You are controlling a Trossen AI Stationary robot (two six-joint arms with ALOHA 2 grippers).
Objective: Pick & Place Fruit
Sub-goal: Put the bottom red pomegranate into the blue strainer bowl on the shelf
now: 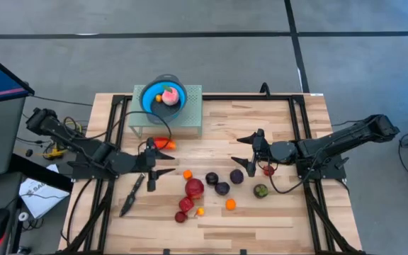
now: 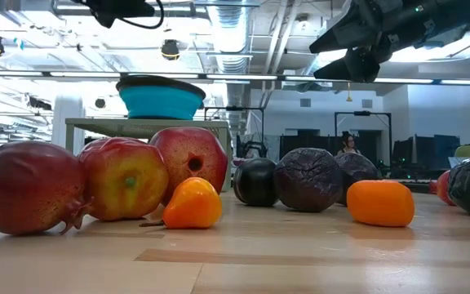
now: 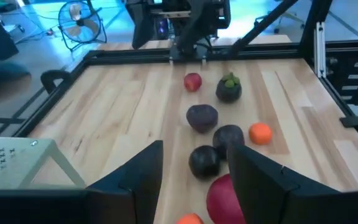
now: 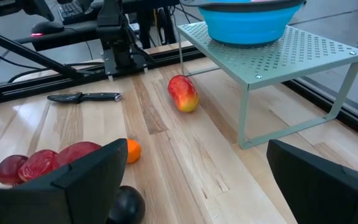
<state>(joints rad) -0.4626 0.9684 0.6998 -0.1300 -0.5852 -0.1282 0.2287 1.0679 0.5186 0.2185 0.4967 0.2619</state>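
Toy fruits lie loose on the wooden table: red balls (image 1: 194,188), dark purple balls (image 1: 222,188), orange balls (image 1: 230,204), a green-topped one (image 1: 261,190) and a small red one (image 1: 268,171). The longer red-orange piece (image 1: 164,144) lies by the stand, also seen in the right wrist view (image 4: 183,93). A pink and a yellow-orange fruit sit in the blue bowl (image 1: 151,95). My left gripper (image 1: 158,159) hovers open just left of the fruit cluster (image 3: 194,186). My right gripper (image 1: 245,151) hovers open to the cluster's right (image 4: 197,186). Neither holds anything.
The blue bowl stands on a pale green perforated stand (image 1: 190,117) at the table's far side (image 4: 303,56). A black knife (image 1: 132,195) lies near the left gripper. A black frame (image 1: 299,124) rims the table. Bare wood shows between the stand and the right gripper.
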